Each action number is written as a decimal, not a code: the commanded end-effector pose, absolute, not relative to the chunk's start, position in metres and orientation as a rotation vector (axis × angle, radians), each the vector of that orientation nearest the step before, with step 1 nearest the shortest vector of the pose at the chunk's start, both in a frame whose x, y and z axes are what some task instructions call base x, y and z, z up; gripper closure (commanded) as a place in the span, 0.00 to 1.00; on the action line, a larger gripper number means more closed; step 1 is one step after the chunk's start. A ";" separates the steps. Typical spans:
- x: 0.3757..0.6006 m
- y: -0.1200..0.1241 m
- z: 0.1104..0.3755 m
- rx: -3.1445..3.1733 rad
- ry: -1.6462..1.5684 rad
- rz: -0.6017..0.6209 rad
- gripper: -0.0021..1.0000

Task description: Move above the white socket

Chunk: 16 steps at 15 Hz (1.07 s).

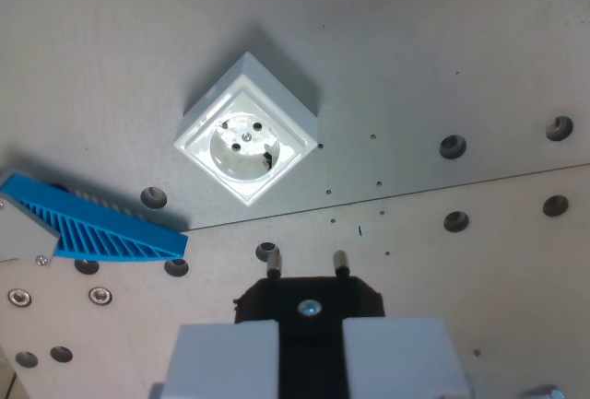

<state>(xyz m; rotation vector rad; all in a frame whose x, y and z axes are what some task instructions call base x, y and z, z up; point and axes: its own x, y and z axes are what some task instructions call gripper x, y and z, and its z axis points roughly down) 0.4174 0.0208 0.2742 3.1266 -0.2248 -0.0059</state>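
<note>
The white socket (246,134) sits on the grey counter (442,58) in the upper middle of the wrist view, turned so that its square body looks like a diamond, one corner pointing toward the bottom of the picture. Its round recess faces up, with two dark pin holes and a small screw visible inside. At the bottom edge, the gripper (310,348) shows two pale fingers (226,357) clamped on a black plug (309,305), which fills the gap between them; two metal pins rise from the plug's top edge, pointing toward the socket. The plug lies lower in the view than the socket and a little to the wrist view's right of it, well apart from it, with bare counter between. A blue ribbed wedge (101,226) lies to the wrist view's left, below and beside the socket without touching it, one end fixed to a grey block at the picture's edge. A seam runs across the counter from left to right, dividing a greyer upper plate from a paler lower plate, and both carry scattered round holes and screw heads.
</note>
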 end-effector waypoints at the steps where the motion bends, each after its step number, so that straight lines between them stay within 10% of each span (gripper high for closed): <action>1: 0.417 0.021 0.275 3.127 -0.225 -0.004 1.00; 16: 0.415 0.023 0.265 3.136 -0.061 0.020 1.00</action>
